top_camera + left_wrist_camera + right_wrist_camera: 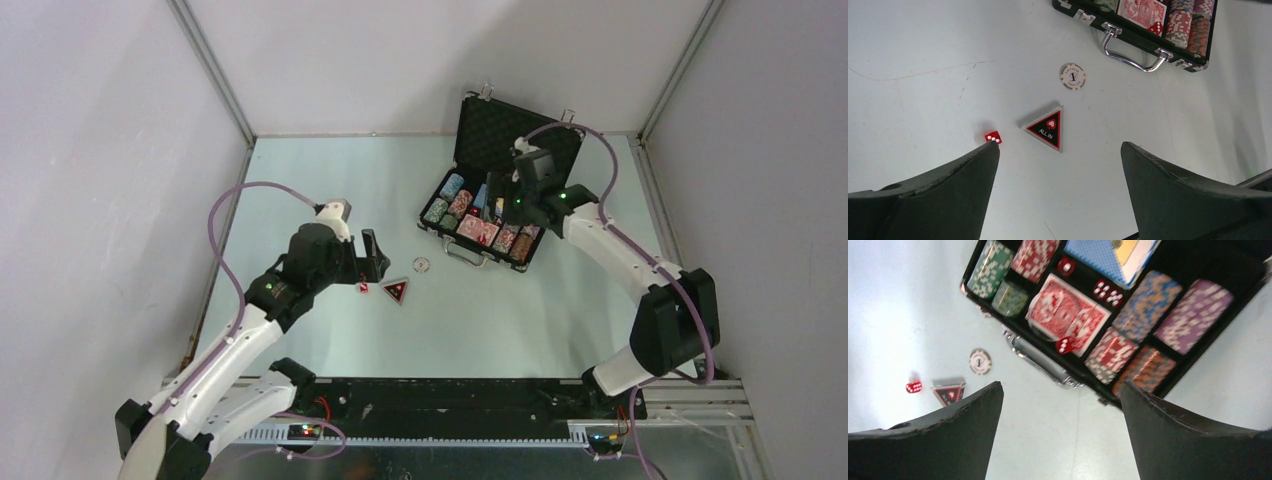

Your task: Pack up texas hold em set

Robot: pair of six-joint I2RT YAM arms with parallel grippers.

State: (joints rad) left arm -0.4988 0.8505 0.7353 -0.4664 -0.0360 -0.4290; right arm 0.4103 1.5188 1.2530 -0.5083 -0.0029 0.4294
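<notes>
Left claw (1060,147) released, empty, over the bench (923,100). Red die (993,136) lies on the table well below its left fingertip. Black ALL IN triangle (1048,129) sits just ahead between the fingers, white button (1072,76) beyond it, open briefcase (485,125) farther ahead-right. Right claw (1060,387) released, empty, above the case's chip stacks (1193,315) and red deck (1068,315).

Your pale table (300,180) holds the open black case (500,125) near its far right corner. Near the middle lie the white button (421,265), black triangle (396,291) and red die (364,288).
</notes>
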